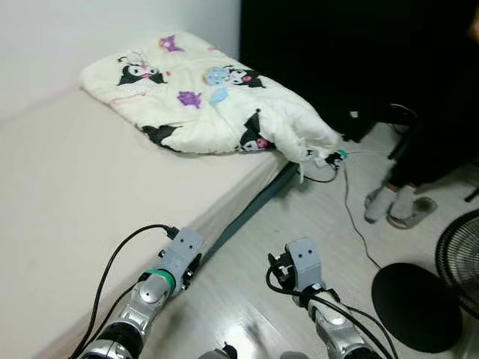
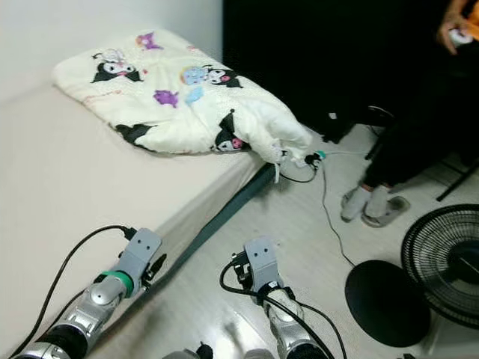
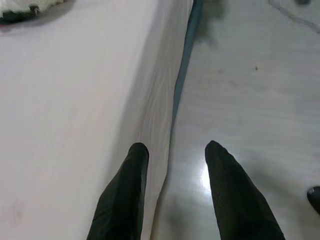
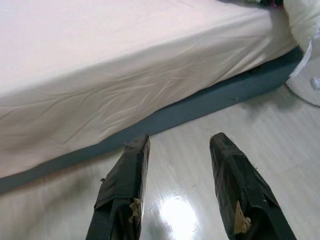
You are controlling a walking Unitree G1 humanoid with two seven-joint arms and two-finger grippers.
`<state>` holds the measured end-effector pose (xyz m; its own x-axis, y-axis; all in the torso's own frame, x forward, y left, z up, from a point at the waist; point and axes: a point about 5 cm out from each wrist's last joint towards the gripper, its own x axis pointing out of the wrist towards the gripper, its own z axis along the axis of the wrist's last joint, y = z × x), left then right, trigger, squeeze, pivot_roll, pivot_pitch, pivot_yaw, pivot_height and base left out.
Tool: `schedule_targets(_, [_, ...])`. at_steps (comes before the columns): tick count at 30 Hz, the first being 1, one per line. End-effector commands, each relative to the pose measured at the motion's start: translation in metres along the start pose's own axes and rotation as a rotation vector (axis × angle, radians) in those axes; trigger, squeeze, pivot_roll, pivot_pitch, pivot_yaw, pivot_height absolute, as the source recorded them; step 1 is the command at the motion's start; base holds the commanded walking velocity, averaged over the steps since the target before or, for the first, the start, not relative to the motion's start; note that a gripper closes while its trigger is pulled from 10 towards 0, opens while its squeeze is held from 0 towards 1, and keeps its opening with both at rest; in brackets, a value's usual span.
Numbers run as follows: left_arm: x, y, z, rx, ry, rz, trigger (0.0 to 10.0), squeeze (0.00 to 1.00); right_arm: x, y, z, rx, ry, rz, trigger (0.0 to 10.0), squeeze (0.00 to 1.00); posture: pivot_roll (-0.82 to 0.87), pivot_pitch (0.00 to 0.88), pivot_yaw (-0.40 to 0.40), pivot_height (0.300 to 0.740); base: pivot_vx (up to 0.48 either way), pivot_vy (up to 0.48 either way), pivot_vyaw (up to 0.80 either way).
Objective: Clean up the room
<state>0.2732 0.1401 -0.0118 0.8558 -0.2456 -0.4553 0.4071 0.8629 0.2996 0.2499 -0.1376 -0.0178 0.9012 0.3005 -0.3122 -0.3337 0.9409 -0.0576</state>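
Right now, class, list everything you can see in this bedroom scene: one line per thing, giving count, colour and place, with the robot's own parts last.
Blanket: one, cream with cartoon prints, bunched at the far end of the bed, one corner hanging over the edge.
Bed: one, pale beige sheet over a dark teal base, on the robot's left.
Cable: one, thin, trailing over the pale floor from below the blanket corner.
Fan: one, black, on the floor at the right, with a round base.
Person: one, in dark clothes, light socks and slippers, far right.
Left hand: one, black fingers open, at the bed's edge.
Right hand: one, black fingers open, over the floor.
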Motion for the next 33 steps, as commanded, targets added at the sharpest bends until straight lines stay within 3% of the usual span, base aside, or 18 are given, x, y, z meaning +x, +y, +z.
schedule_targets(1, [-0.0032,0.0025,-0.0094,0.011,0.038,-0.002,10.0,0.00,-0.0010,0.0046,-0.0033,0.025,0.009,0.013,10.0,0.00,-0.04,0.000,0.050,0.740,0.000,0.000,0.73])
schedule_targets(5, [-0.0032,0.0023,-0.0093,0.012,0.038,-0.003,10.0,0.00,-0.0008,0.0055,-0.0035,0.028,0.013,0.023,10.0,0.00,-0.04,0.000,0.050,0.740,0.000,0.000,0.00])
schedule_targets(6, [-0.0031,0.0021,-0.0092,0.013,0.037,-0.003,10.0,0.00,-0.0009,0.0048,-0.0042,-0.027,0.025,0.017,10.0,0.00,-0.04,0.000,0.048,0.740,0.000,0.000,0.70])
schedule_targets(33, [-0.0025,0.0022,-0.0082,0.014,0.035,-0.004,10.0,0.00,-0.0009,0.0055,-0.0043,0.002,0.021,0.023,10.0,0.00,-0.04,0.000,0.049,0.740,0.000,0.000,0.69])
